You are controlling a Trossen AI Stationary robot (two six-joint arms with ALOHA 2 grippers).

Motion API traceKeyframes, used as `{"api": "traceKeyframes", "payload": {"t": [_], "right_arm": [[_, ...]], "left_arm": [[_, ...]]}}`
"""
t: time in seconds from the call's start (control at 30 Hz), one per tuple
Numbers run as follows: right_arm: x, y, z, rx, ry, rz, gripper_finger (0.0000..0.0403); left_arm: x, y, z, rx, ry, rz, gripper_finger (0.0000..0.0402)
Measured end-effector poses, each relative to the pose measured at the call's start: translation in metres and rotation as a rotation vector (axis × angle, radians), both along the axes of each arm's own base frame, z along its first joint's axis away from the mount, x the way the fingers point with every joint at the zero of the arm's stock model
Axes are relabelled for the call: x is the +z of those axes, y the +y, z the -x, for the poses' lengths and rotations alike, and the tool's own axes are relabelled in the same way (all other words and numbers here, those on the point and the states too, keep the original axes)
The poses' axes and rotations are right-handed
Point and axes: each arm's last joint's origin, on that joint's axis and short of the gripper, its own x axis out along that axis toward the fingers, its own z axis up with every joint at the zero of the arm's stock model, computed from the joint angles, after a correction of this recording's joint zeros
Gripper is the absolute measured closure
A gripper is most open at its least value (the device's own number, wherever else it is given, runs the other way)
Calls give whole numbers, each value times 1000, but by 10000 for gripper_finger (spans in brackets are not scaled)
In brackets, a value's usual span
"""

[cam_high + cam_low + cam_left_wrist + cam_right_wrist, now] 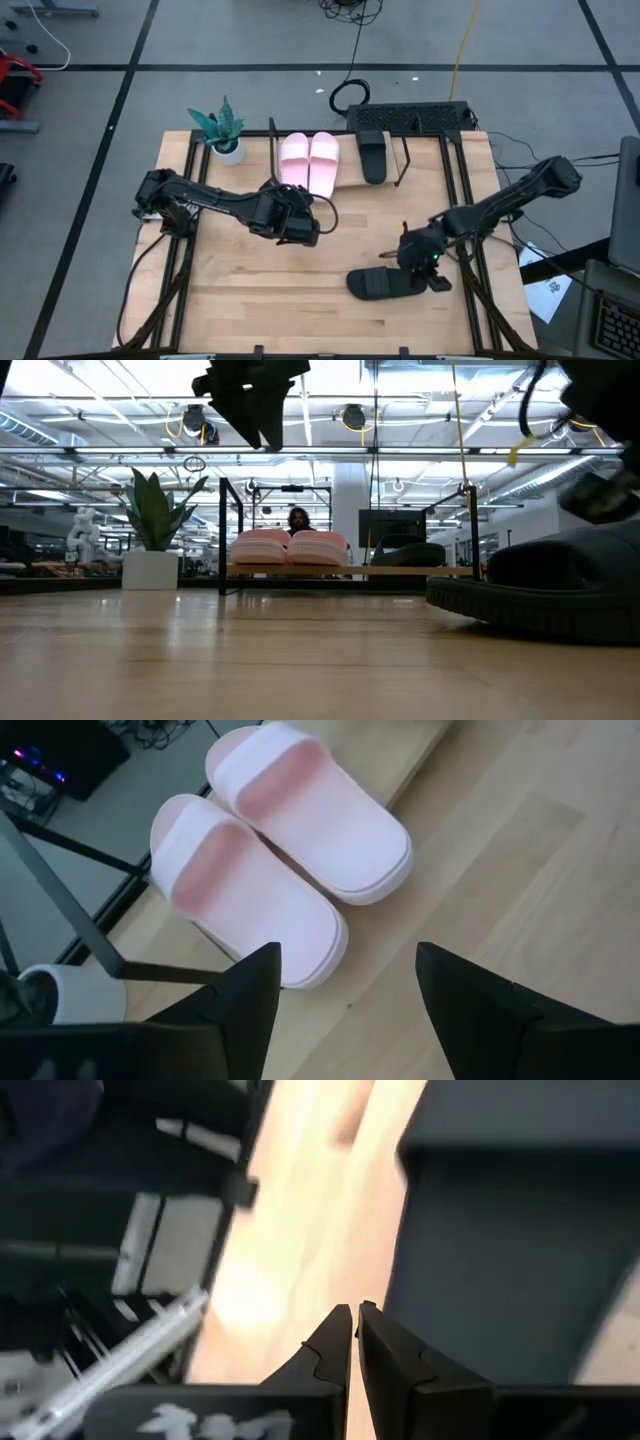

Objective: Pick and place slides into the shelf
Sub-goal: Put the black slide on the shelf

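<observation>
The pale pink pair [308,162] lies side by side on the shelf [400,571] at the table's far edge, with one black slide [372,156] on the board to their right. The second black slide [385,283] rests sole-down on the tabletop, near right. My left gripper [345,960] hovers open above the table just in front of the pink pair [290,850]. My right gripper [352,1325] is shut and low at the right end of the black slide [500,1230] on the table, with nothing between its fingers. My right gripper [432,272] stands with shut fingers at the right end of the black slide on the table, coming from above. Whether it touches the slide I cannot tell.
A potted plant [222,130] stands at the table's far left corner beside the shelf's black wire end frame [272,140]. A black keyboard-like device [410,116] sits beyond the shelf. Bare wood lies between the two arms and along the near edge. A person [298,520] shows far behind the shelf.
</observation>
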Motion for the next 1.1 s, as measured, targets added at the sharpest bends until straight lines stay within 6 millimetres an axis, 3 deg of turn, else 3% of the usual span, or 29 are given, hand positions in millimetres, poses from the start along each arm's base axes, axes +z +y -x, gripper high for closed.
{"api": "traceKeyframes", "payload": {"t": [0.13,0.4,0.8,1.1], "right_arm": [[-17,8,3,74,27,35,387],[-14,15,-5,83,-88,20,387],[-7,-7,-16,-59,-324,328,387],[-7,-17,-21,-142,-303,312,387]], "left_arm": [[0,0,2,26,-6,7,165],[0,-3,3,86,-60,35,165],[1,-15,4,82,-93,62,165],[0,-17,4,91,-101,75,165]]}}
